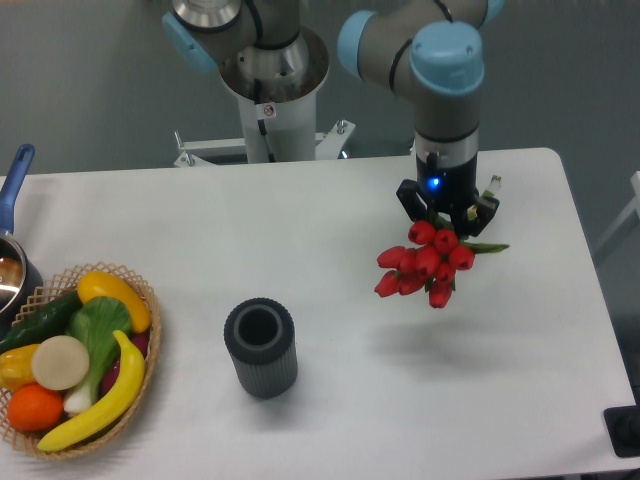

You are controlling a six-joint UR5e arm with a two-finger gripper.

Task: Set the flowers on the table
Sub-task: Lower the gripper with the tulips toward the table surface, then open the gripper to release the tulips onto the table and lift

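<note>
- While held up over the right half of the table [330,215], the flowers [425,262] are seen as a tight bunch of red tulip heads, pointing down and a bit toward the left, with a green leaf or stem sticking out to the right.
- The blooms aren't actually touching the tabletop; a soft shadow is cast on the white surface just below and in front of them.
- The bunch is clamped by the gripper [447,208], its two dark fingers closed in on the stems right above the flower heads, and a small blue light is lit on the wrist above it.
- The arm is bent down from the top of the frame, with a light blue cap seen at its joint.
- A dark grey ribbed vase [261,348] is stood upright near the middle of the table, well apart from the flowers, to their lower left.
- A wicker basket [148,345] of toy fruit and vegetables is sat at the left edge.
- A pot with a blue handle [14,180] is partly cut off at the far left.
</note>
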